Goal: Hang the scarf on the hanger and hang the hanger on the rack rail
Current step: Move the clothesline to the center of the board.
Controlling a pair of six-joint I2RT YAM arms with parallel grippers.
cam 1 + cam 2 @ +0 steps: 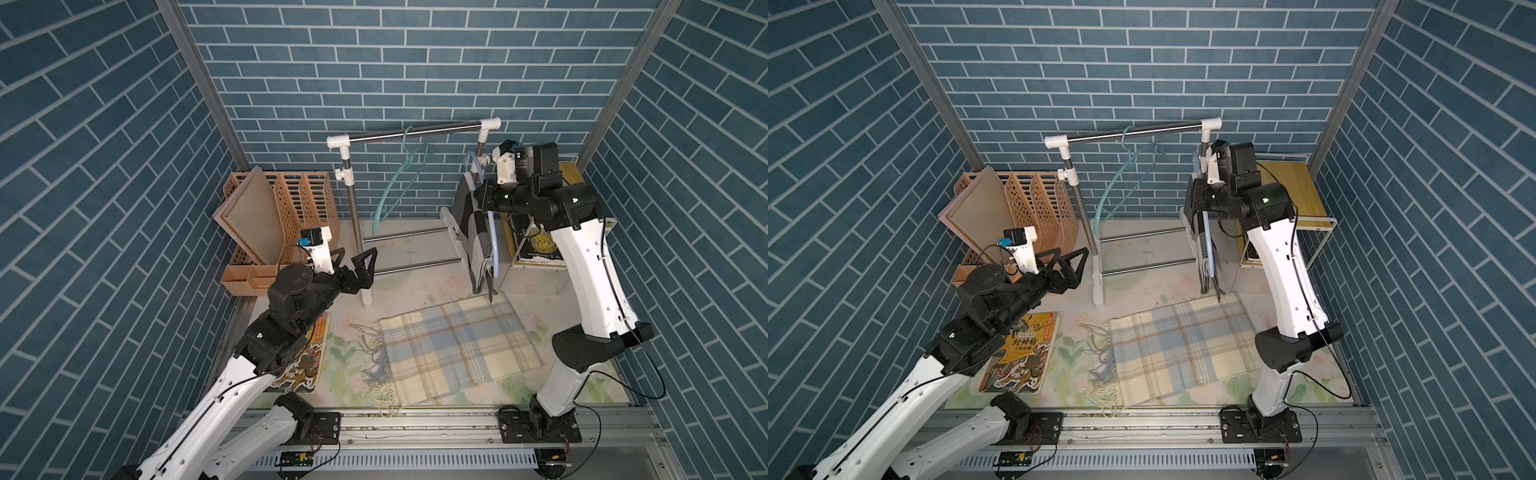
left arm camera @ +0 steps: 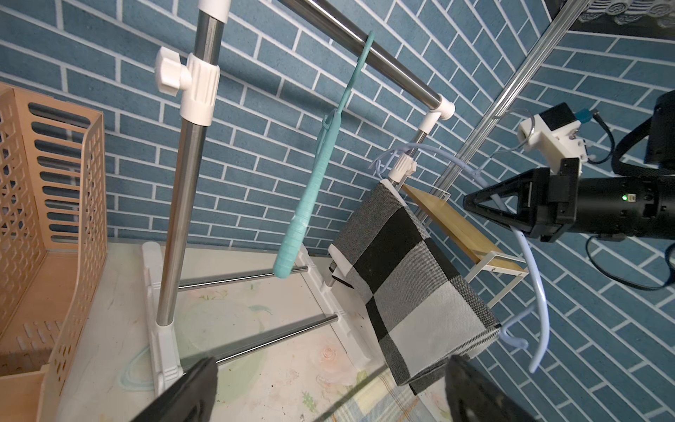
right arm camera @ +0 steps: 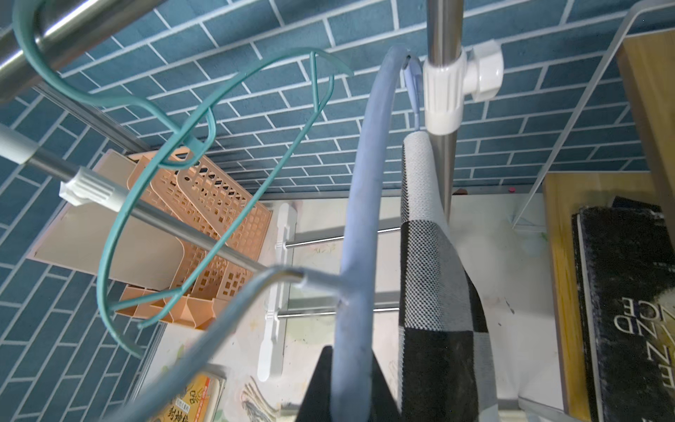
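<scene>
Top views show brick walls (image 1: pixel 374 62) around a floral tabletop (image 1: pixel 415 291); left fingers (image 1: pixel 368 259) spread, right fingers (image 1: pixel 482 198) clench the pale hanger (image 1: pixel 494 245).

frame edge cuts off right gripper (image 3: pixel 350 369) and dark book (image 3: pixel 628 310).

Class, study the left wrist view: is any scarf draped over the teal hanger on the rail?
No, the teal hanger hangs bare from the rail, while the checked scarf is draped on the pale blue hanger.

L gripper (image 1: pixel 359 252) wide open mid-air; R gripper (image 2: pixel 475 202) clamped, raised high.
</scene>
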